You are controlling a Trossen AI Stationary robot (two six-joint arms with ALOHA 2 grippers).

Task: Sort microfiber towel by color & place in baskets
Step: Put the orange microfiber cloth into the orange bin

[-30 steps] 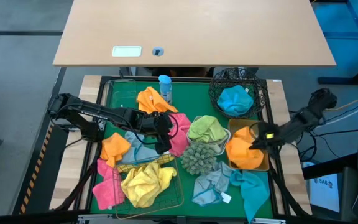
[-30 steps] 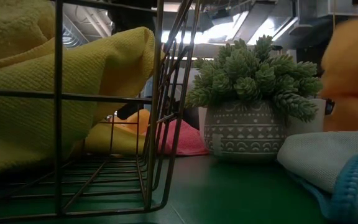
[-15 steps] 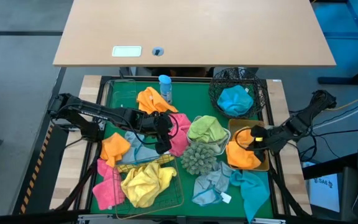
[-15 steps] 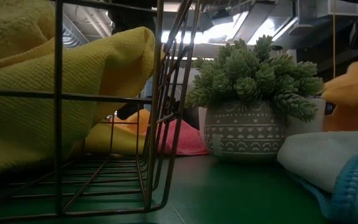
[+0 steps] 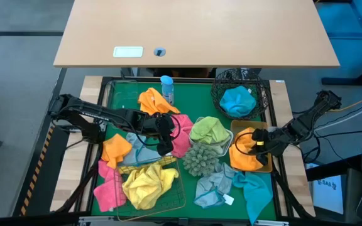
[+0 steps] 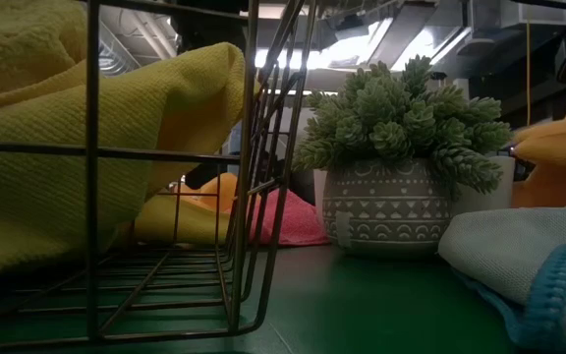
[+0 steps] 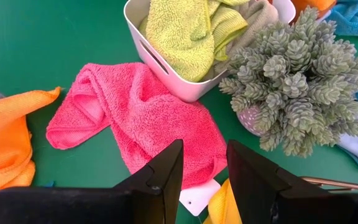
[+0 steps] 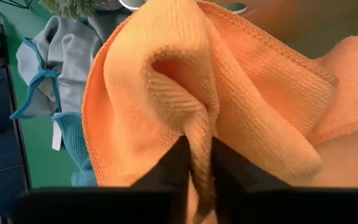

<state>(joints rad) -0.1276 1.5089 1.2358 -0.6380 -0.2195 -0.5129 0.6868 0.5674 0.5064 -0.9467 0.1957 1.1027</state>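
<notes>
My right gripper (image 5: pixel 257 143) is low over the tan tray (image 5: pixel 238 124), at the mat's right. Its jaws are pinched on a fold of the orange towel (image 8: pixel 166 81), which rests bunched in that tray (image 5: pixel 247 157). My left gripper (image 7: pixel 207 168) hovers open and empty above a pink towel (image 7: pixel 135 118) at mid-mat (image 5: pixel 182 141), beside the white tray (image 7: pixel 160 62) that holds a lime-green towel (image 5: pixel 209 130). The gold wire basket (image 6: pixel 254 177) holds a yellow towel (image 5: pixel 146 185). A blue towel (image 5: pixel 237 100) lies in the black mesh basket (image 5: pixel 219 88).
A spiky green plant in a patterned pot (image 5: pixel 200 160) stands in front of the white tray. A blue spray bottle (image 5: pixel 166 88) stands at the back. Loose orange (image 5: pixel 115 149), pink (image 5: pixel 109 188), grey (image 5: pixel 215 182) and teal (image 5: pixel 253 191) towels lie on the green mat.
The right gripper has come down and leftward with the orange towel, which now sits lower in the tan tray. The left arm has not moved.
</notes>
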